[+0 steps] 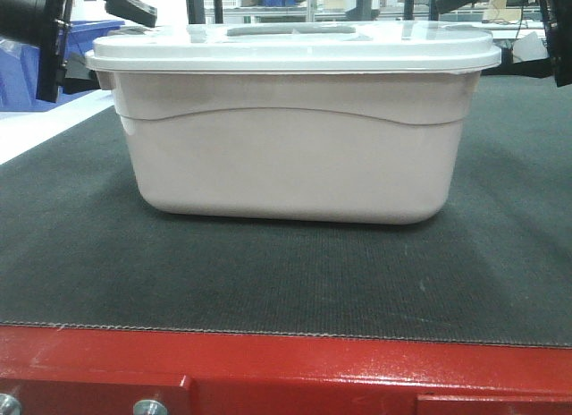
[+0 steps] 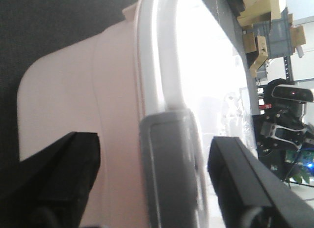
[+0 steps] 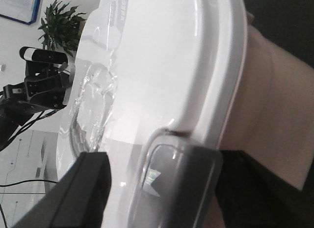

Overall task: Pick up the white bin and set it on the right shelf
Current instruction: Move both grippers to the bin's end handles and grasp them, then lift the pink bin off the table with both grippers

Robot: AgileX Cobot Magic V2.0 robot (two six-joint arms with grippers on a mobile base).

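- The white bin (image 1: 286, 156) sits flat on a dark, finely ribbed mat (image 1: 268, 281), about the middle of it and square to the front.
- Its body is smooth pinkish-beige plastic with rounded corners and a wavy moulded line across the side.
- The lid (image 1: 295, 50) is flat, glossy white and overhangs the tub all round, with a grey handle (image 1: 290, 28) set into its top.
- The mat covers a table with a red painted front edge (image 1: 313, 361), which is scuffed and has round metal screws (image 1: 147, 406) low on the left.
- The left gripper (image 2: 154, 142) is at the bin's left end. Its black fingers are spread wide, one beside the tub wall and one over the lid, with a grey end clip (image 2: 169, 169) between them.
- The right gripper (image 3: 167, 156) is at the opposite end, likewise spread across the lid rim, astride a clear-edged clip (image 3: 179, 184).
- I cannot tell whether any finger presses on the plastic.
- Blue crates (image 1: 18, 75) stand behind on the left.
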